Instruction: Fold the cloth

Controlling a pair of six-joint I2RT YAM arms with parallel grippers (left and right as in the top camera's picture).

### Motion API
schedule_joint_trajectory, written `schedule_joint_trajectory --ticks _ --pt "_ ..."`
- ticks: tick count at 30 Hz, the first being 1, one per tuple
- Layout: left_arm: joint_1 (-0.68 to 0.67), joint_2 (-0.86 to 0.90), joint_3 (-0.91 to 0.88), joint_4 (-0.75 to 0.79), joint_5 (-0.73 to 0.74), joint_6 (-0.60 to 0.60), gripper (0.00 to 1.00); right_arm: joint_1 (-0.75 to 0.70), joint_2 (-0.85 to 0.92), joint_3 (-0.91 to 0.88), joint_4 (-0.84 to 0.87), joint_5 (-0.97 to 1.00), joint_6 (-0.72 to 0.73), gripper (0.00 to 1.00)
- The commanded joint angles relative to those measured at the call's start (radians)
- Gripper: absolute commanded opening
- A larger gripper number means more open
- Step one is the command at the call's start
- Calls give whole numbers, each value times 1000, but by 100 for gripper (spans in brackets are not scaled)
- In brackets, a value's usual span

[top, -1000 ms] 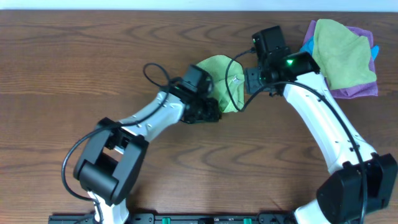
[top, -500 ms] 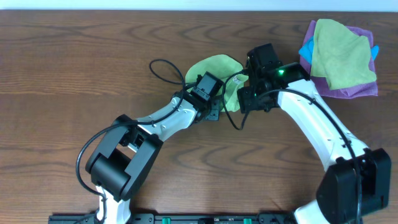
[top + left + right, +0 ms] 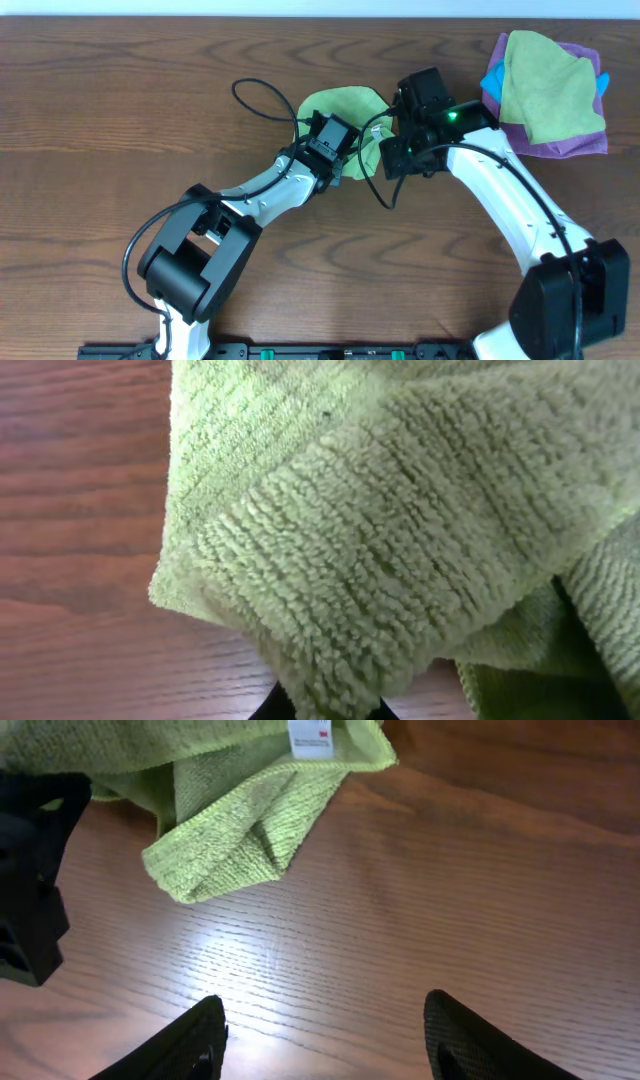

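The lime-green cloth lies bunched on the wooden table at the back centre. My left gripper is at its near edge and is shut on a thick fold of cloth, which fills the left wrist view; only the fingertips show under it. My right gripper hovers just right of the cloth, open, with bare wood between its fingers. In the right wrist view a folded corner of the cloth and its white tag lie ahead of the right gripper.
A pile of other cloths sits at the back right: a duller yellow-green one over a purple one, with blue showing at the side. A black cable loops left of the cloth. The left arm's body is close to the right gripper.
The left gripper has moved up and slightly left onto the cloth's near edge and shut on it. The right arm shifted slightly left and then held still, staying open.
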Motion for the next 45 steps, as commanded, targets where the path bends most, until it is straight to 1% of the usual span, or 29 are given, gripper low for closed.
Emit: schedule_joint_trajectory --ticks 1,5,9,13,15,16,17,18,19,22,25,27,29,31,32,35,40,42,43,45 --pt "-8 -5 66 -66 -74 138 6 13 -20 -5 6 -31 -22 64" --pt "-8 -32 213 -300 -252 338 6 13 -20 -5 16 -31 -21 64" --pt "-3 -43 334 -548 -353 494 6 13 -20 -5 40 -41 -21 64" --pt "-4 -52 386 -687 -464 530 6 13 -20 -5 65 -79 -21 63" --pt "-3 -56 391 -713 -509 539 6 13 -20 -5 74 -90 -21 64" --pt "-3 -57 391 -718 -517 547 12 13 -20 -5 77 -90 -21 64" --pt "1 -57 390 -722 -515 550 39 13 -20 -5 79 -90 -21 64" --pt "4 -57 389 -723 -499 549 84 13 -20 -5 81 -90 -21 64" --pt "7 -57 386 -725 -465 549 95 13 -20 -5 82 -90 -21 64" --pt "12 -57 386 -766 -356 531 95 13 -20 -5 76 -91 -21 65" --pt "16 -57 386 -845 -336 441 95 14 -20 -5 61 -147 -26 64" --pt "22 -57 386 -914 -299 389 95 18 -20 -5 52 -217 -97 64" --pt "31 -57 385 -982 -207 325 95 23 -20 -5 48 -228 -178 66" --pt "45 -57 371 -1020 -104 226 95 24 -20 -6 48 -228 -282 69" --pt "58 -57 348 -1020 -29 153 95 20 -20 -5 54 -227 -344 70" --pt "84 -57 281 -956 19 22 95 9 -20 -5 82 -224 -351 69" --pt "117 -57 156 -806 131 -151 95 6 -20 -5 130 -198 -350 68" --pt "124 -57 130 -746 135 -211 95 6 -20 -6 142 -198 -350 69" --pt "127 -57 126 -721 126 -235 99 6 -20 -5 145 -198 -350 69" --pt "138 -57 126 -666 124 -299 91 6 -20 -5 148 -198 -350 69"
